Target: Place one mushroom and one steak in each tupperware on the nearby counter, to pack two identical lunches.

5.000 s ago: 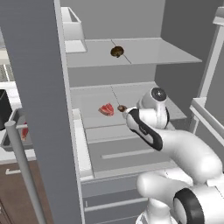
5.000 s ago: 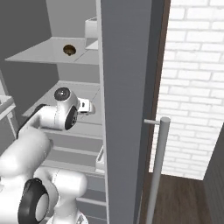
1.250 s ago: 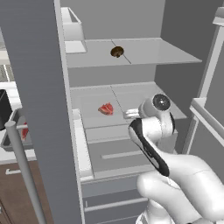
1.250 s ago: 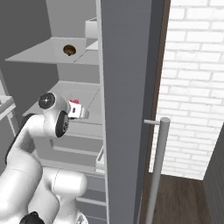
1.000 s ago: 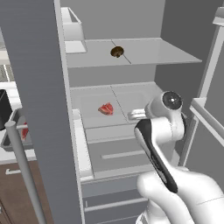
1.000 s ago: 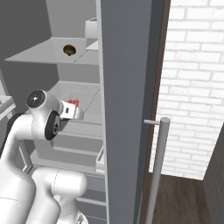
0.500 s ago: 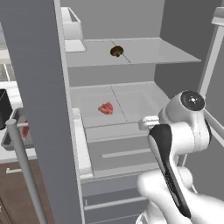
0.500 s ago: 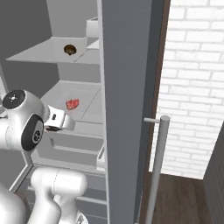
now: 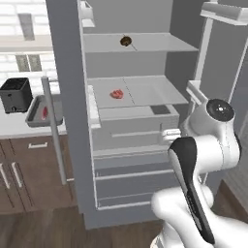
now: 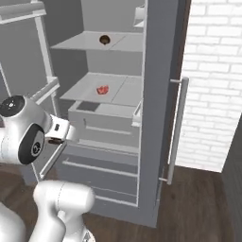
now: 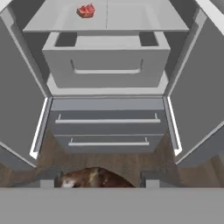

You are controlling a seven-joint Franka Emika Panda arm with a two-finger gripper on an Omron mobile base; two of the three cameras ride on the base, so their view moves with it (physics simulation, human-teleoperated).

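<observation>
Fridge (image 9: 145,121) open beside counter (image 9: 19,127); brick wall (image 10: 212,85) opposite.

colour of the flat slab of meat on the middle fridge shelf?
Red-pink with whitish marbling: the flat raw steak, clearest in the hand view.

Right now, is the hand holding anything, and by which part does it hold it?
Yes. The hand holds a mushroom, a rounded dark-brown thing lying between its two fingertips. The tips sit at its two sides, across the cap; its pale stem end points toward one tip.
</observation>
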